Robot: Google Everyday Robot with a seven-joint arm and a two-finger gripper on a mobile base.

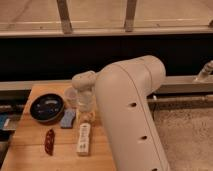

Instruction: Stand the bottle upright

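The bottle (84, 139) is slim and cream-white with a faint greenish label. It lies on its side on the wooden table (30, 155), its long axis running front to back. My gripper (86, 118) hangs from the big white arm (127, 110), just above and behind the bottle's far end. The arm's wrist hides much of the gripper, and I cannot tell whether it touches the bottle.
A dark bowl (46, 107) sits at the table's back left. A translucent plastic cup (70, 96) stands beside my wrist. A blue sponge (68, 118) lies left of the gripper, and a red-brown object (49, 141) left of the bottle. The table's right edge is hidden behind my arm.
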